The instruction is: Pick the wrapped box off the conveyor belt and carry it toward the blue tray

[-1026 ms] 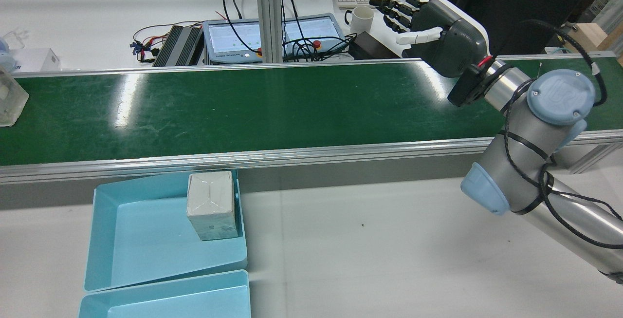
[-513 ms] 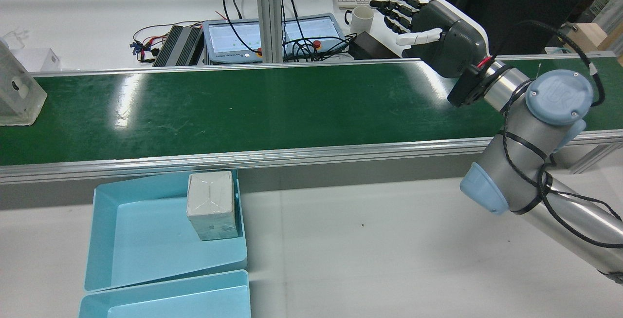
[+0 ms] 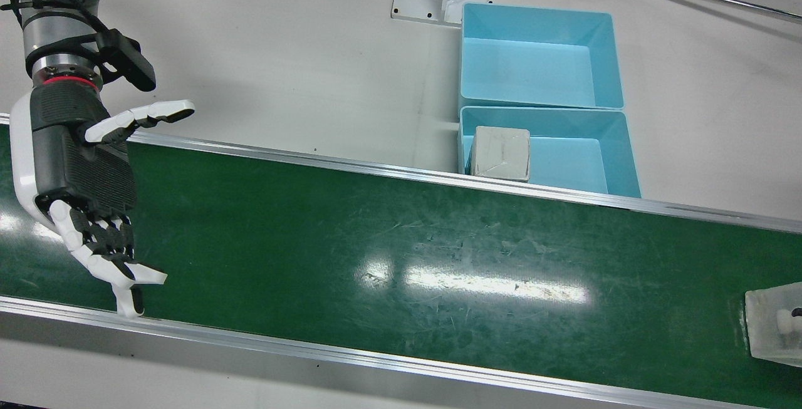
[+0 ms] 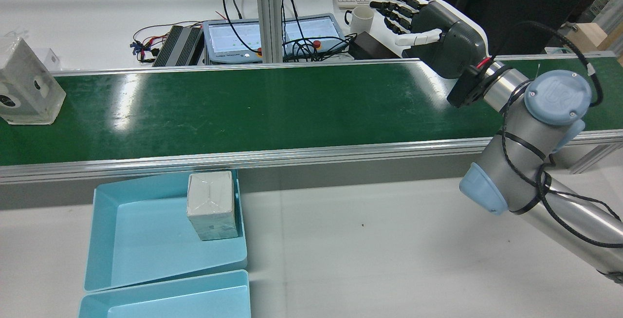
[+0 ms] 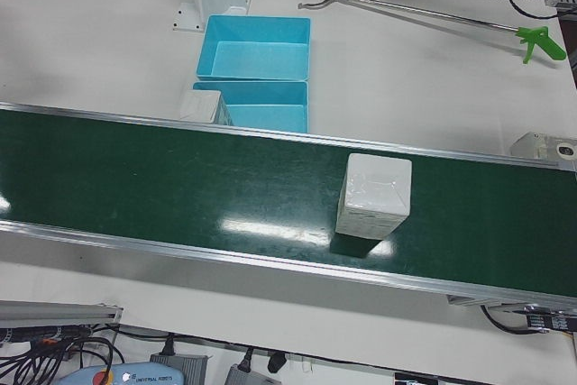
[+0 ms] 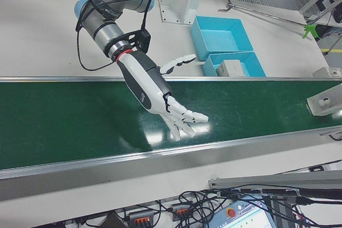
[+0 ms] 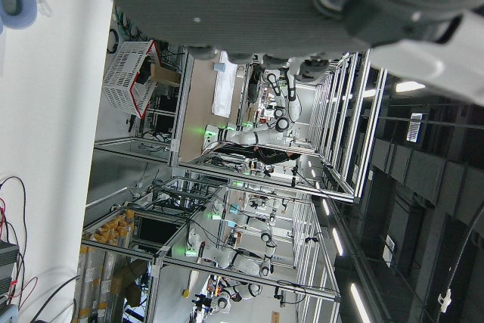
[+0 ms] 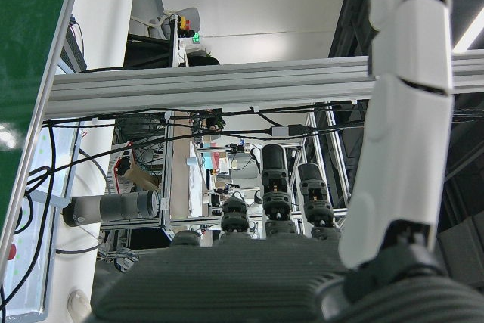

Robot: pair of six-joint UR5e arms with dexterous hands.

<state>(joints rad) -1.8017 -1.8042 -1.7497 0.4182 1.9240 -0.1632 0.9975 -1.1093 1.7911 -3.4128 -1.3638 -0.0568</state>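
Your right hand (image 4: 430,33) hovers open above the green conveyor belt (image 4: 272,108), fingers spread wide and holding nothing. In the rear view it sits at about two o'clock, over the belt's far edge. The wrapped box (image 4: 27,84) you want stands upright on the belt at roughly nine o'clock in that view, well apart from the hand. The blue tray (image 4: 121,245) lies on the table just beside the belt's near rail, at about seven o'clock, and already holds another wrapped box (image 4: 212,204) against its wall.

You appear to be at the waiting step, before any grasp. Next, you would likely need to meet the box, then close the fingers around its sides.

Your left hand (image 7: 302,5) shows only in its own camera; it is open.
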